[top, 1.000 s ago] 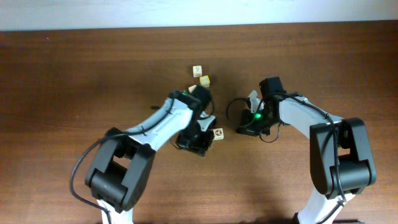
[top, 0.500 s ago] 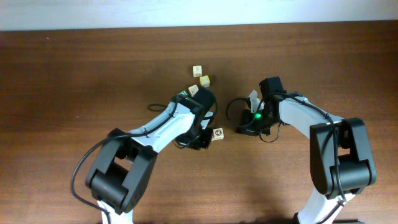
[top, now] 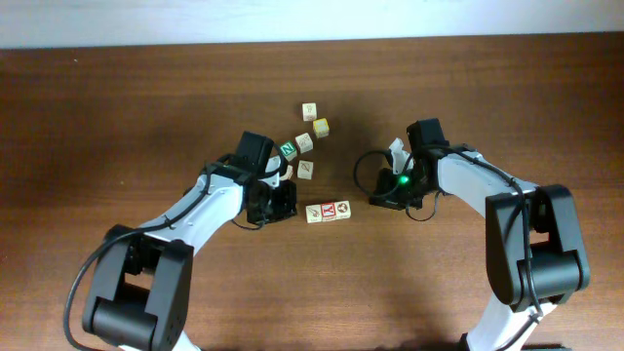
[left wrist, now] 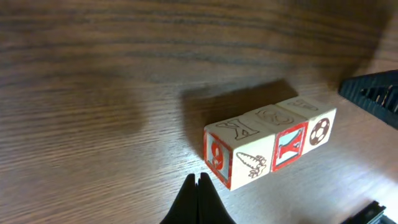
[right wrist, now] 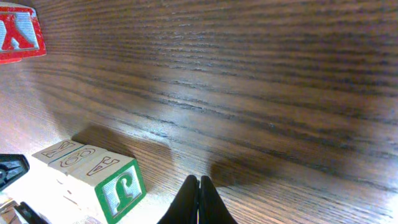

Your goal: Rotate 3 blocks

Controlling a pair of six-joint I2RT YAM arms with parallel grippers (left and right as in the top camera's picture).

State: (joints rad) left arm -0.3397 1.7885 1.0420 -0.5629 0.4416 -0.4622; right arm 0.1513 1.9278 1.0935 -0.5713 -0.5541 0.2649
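Overhead: shows a row of three blocks (top: 329,212) near the middle of the desk (top: 146,97), touching side by side, red letter up on the middle one. Puts several loose blocks (top: 304,142) in a scatter just beyond the row, among them a green-lettered block (top: 288,150). Finds the left tool (top: 285,202) just left of the row and apart from it, the right tool (top: 378,201) off to the row's right, also apart. Left wrist: shows tool fingers (left wrist: 186,211) pressed flat together at the bottom edge, gripping nothing; the row (left wrist: 267,146) just ahead, slanting across the view, red 9 on its near end, then a palm tree, a red Y and a football along the side. Right wrist: shows fingers (right wrist: 186,211) likewise closed tight and empty; the row (right wrist: 87,171) at lower left, green J on its near end, clear of the tool. Catches a red-faced block (right wrist: 18,31) at the top left corner.
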